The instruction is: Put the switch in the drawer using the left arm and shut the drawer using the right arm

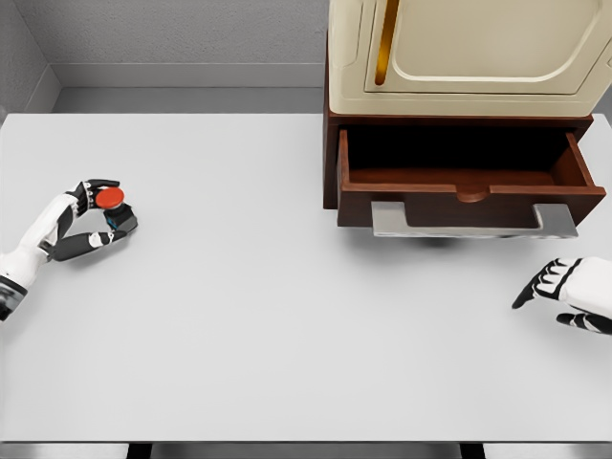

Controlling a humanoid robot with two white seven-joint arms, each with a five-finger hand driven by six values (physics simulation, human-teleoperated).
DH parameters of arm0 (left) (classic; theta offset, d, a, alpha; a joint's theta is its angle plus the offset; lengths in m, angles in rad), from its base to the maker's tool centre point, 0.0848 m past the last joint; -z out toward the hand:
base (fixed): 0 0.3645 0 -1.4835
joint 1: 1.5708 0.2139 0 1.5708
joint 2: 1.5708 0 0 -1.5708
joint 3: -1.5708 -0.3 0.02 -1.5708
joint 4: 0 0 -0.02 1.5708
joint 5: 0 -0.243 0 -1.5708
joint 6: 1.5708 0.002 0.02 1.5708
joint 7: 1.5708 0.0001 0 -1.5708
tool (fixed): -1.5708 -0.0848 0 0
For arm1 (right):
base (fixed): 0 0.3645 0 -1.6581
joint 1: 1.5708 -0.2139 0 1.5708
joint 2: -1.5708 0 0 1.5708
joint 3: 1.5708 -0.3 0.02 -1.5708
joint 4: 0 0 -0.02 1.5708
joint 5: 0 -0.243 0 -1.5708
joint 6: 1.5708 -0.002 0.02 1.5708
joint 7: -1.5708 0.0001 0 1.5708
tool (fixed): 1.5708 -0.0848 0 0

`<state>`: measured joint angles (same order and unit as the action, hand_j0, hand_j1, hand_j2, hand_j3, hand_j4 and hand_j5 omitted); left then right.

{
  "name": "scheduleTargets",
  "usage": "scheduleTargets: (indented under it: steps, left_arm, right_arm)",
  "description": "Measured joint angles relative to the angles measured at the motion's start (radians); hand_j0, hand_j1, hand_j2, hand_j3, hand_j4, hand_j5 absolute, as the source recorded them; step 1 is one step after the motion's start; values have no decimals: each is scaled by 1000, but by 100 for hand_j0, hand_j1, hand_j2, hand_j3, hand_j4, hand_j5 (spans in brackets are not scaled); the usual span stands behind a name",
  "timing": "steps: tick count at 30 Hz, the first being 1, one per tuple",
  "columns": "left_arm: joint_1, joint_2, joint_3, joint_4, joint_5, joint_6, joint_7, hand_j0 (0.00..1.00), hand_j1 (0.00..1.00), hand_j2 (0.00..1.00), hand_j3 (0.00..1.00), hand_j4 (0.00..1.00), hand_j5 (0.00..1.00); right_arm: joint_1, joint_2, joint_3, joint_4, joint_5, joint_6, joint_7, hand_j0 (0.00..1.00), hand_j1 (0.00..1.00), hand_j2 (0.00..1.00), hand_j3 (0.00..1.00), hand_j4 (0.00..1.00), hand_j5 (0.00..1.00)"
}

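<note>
Red-capped switch (113, 199) sits far left on the surface (249, 316), left hand (91, 218) fingers curled around it. Open drawer (469, 177) lies well apart, far right. Right hand (569, 292) rests nearer the drawer, fingers loosely spread, holding nothing.

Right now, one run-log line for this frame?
left hand: shut on switch, far left of table | drawer: open, empty | right hand: open, idle below drawer

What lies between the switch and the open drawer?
Nothing: the head view shows only bare table between the switch, held in the left hand, and the drawer.
</note>
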<state>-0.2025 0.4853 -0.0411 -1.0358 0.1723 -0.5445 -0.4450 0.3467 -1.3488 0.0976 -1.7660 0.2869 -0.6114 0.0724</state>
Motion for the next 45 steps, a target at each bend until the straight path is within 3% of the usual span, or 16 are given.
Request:
scheduleTargets:
  steps: [4, 17, 18, 19, 23, 27, 35, 45]
  left_arm:
    - [8, 0, 0, -5, 0, -1, 0, 90, 90, 90, 90, 90, 90]
    - [9, -14, -3, -18, -1, 2, 1, 88, 88, 88, 88, 88, 88]
    - [8, -15, -4, -18, -1, 3, 1, 87, 87, 87, 87, 87, 87]
    - [8, -18, -4, -18, -2, 4, 1, 77, 77, 77, 77, 77, 77]
    - [11, -24, -6, -18, -4, 5, 1, 56, 56, 56, 56, 56, 56]
    - [14, -28, -6, -18, -4, 3, 3, 43, 43, 43, 43, 43, 43]
    - [8, -28, 0, -44, -12, 2, 0, 39, 39, 39, 39, 39, 39]
    - [3, -23, 4, -253, -42, 9, -2, 36, 36, 36, 36, 36, 36]
  right_arm:
    - [-2, 1, -3, 0, 0, 0, 0, 69, 69, 69, 69, 69, 69]
    - [-2, 0, -6, 0, -1, 0, 0, 69, 69, 69, 69, 69, 69]
    - [-2, 1, -6, 0, -1, 0, 0, 69, 69, 69, 69, 69, 69]
    - [0, 1, -6, 1, -1, 0, 0, 69, 69, 69, 69, 69, 69]
    - [-2, 1, -8, 1, -1, 0, 0, 69, 69, 69, 69, 69, 69]
    - [-2, 0, -8, 0, -1, 0, 0, 69, 69, 69, 69, 69, 69]
    - [-2, 0, -9, 1, -3, 0, -2, 69, 69, 69, 69, 69, 69]
    - [-3, -2, -10, 1, -3, 0, -2, 70, 70, 70, 70, 70, 70]
